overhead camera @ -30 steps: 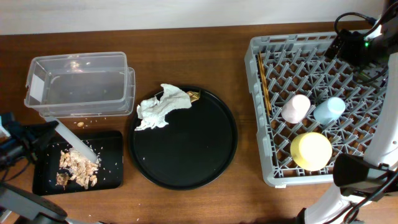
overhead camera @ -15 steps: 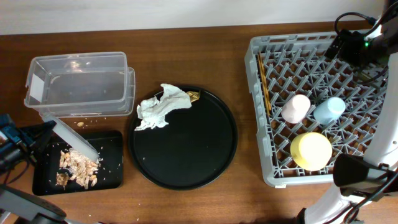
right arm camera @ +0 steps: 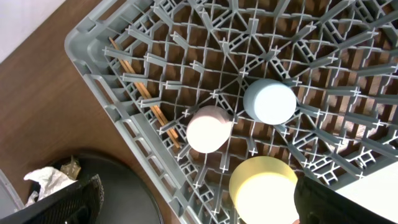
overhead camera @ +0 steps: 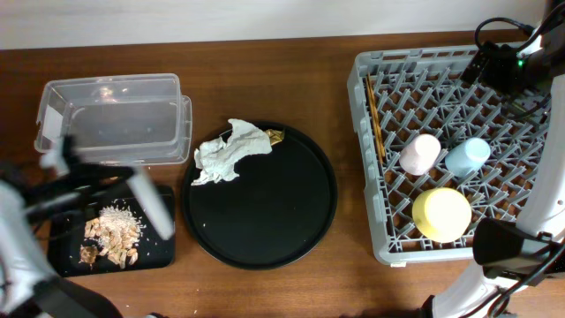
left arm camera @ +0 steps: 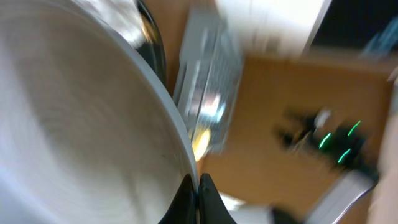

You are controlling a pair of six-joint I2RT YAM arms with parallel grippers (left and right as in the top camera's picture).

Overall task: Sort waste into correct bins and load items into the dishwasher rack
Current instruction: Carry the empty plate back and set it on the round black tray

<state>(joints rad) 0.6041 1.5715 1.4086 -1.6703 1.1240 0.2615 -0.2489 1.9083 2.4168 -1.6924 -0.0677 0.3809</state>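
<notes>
My left gripper [left arm camera: 198,194] is shut on the rim of the pale-grey plate [left arm camera: 81,124]. In the overhead view the plate [overhead camera: 150,203] is blurred and tilted on edge over the right side of the shallow black tray [overhead camera: 66,261]. Beige food scraps [overhead camera: 110,231] lie in that tray. The clear tub [overhead camera: 110,119] stands behind it. White tissue [overhead camera: 228,152] and the gold-brown wrapper [overhead camera: 275,136] lie on the round black tray [overhead camera: 265,221]. The rack [overhead camera: 521,159] holds the pink cup [overhead camera: 420,153], blue cup [overhead camera: 467,157], yellow bowl [overhead camera: 441,214] and chopsticks [overhead camera: 374,115]. My right gripper [right arm camera: 202,208] is open above the rack.
The right arm's base [overhead camera: 512,247] stands at the rack's front right corner. The left arm [overhead camera: 26,230] reaches in from the table's left edge. Brown table shows between the round tray and the rack.
My left arm has swung fast and is motion-blurred. The plate has moved right across the black tray. The scraps stay in the tray. The right arm has not moved.
</notes>
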